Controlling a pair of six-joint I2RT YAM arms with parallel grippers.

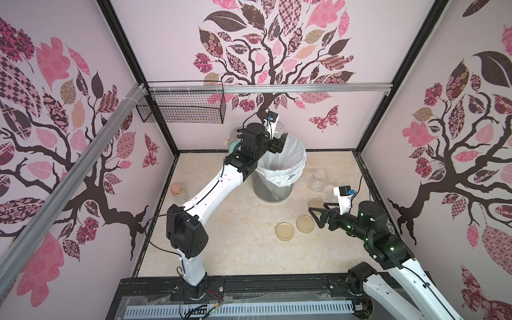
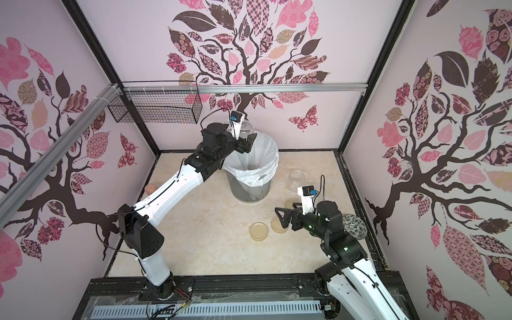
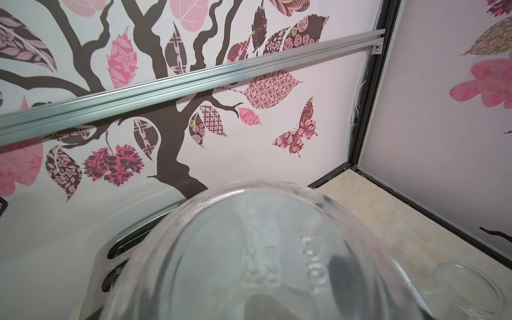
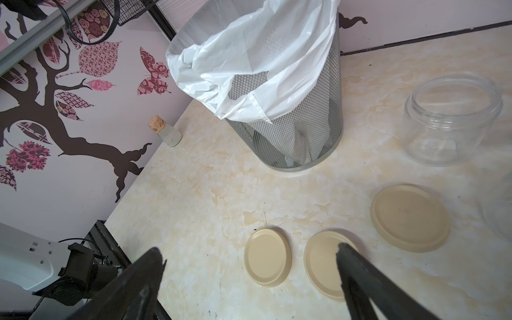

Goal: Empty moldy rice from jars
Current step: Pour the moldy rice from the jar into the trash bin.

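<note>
L gripper (image 1: 278,140) clamps a clear glass jar (image 1: 281,127), tipped above the far rim of a mesh bin (image 1: 273,191) w/ white liner (image 1: 288,158), so anything inside drops into the bag. In the L wrist view the jar's base fills the lower middle of the frame and looks clear, so it's prob. emptied.

No rice shows in any jar. It's likely in the bin, whose inside isn't visible.

R gripper (image 1: 318,209) has jaws wide and holds nothing. It hovers well above the table by three beige lids (image 4: 267,256) lying flat, parked clear of the pour. A second jar (image 1: 319,180), open and empty, stands upright just beside the bin. A small corked bottle (image 1: 177,191) sits near the L wall.

Surface: cream marble-look tabletop (image 1: 221,249) w/ a few dark specks.

Room: booth w/ pale walls, pink-and-brown tree decals, and a wire basket (image 1: 182,108) on the back rail.
</note>
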